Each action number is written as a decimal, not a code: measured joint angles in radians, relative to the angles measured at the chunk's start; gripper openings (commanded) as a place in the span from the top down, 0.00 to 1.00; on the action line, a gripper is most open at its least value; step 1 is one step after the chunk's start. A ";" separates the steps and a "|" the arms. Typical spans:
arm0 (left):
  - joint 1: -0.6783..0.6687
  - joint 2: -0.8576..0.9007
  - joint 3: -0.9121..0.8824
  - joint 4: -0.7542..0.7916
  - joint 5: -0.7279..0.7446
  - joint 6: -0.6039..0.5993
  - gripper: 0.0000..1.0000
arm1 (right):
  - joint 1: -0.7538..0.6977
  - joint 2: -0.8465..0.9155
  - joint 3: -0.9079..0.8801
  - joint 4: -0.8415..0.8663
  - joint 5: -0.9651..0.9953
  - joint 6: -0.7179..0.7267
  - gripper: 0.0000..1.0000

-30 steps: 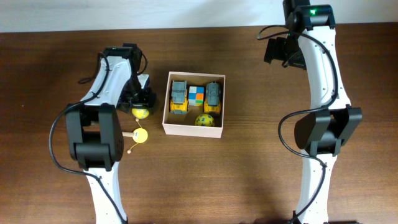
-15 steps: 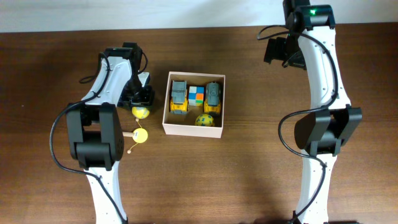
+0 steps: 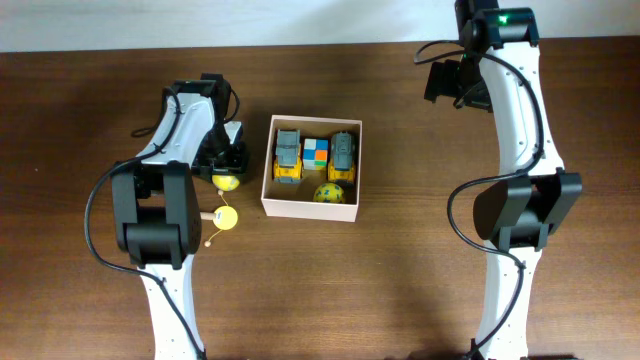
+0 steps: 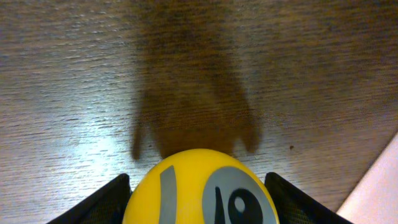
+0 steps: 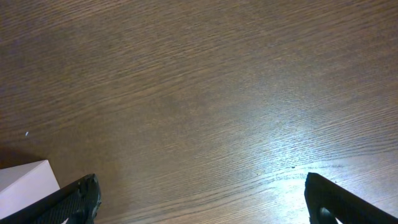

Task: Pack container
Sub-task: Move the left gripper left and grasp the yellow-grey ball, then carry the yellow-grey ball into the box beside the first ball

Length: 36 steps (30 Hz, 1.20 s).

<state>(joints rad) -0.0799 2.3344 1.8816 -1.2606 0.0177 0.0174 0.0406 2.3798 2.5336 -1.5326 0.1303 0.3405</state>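
The container (image 3: 266, 178), a white box with a tan inside, sits mid-table and holds two yellow-grey toy trucks (image 3: 288, 156), a coloured cube (image 3: 316, 152) and a yellow patterned ball (image 3: 328, 193). Just left of it, my left gripper (image 3: 226, 172) is closing on a yellow ball (image 3: 228, 182) with grey and black markings. In the left wrist view this yellow ball (image 4: 202, 186) fills the space between both black fingers (image 4: 102, 202), low over the wood. My right gripper (image 3: 452, 82) hangs open at the back right, its fingertips (image 5: 74, 199) wide apart over bare table.
A small yellow disc on a wooden stick (image 3: 226, 217) lies on the table in front of the left gripper. A white corner of the box (image 5: 25, 180) shows at the lower left of the right wrist view.
The left gripper's jaws have narrowed onto the yellow ball, and the left arm has shifted slightly. The right arm has not moved.
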 measured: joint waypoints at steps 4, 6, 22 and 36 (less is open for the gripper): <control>0.000 0.001 -0.001 -0.003 0.000 0.000 0.38 | 0.000 0.000 0.000 0.000 0.000 0.000 0.01; 0.000 0.001 -0.001 -0.003 0.000 0.001 0.43 | 0.000 0.000 0.000 0.000 0.000 0.000 0.01; 0.000 0.002 0.007 -0.039 0.000 -0.003 0.50 | 0.000 0.000 0.000 0.000 0.000 0.000 0.01; 0.000 0.006 0.383 -0.272 0.000 0.013 0.50 | 0.000 0.000 0.000 0.000 0.000 0.000 0.01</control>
<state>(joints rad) -0.0803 2.3402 2.2646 -1.5330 0.0177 0.0299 0.0406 2.3798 2.5336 -1.5326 0.1299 0.3408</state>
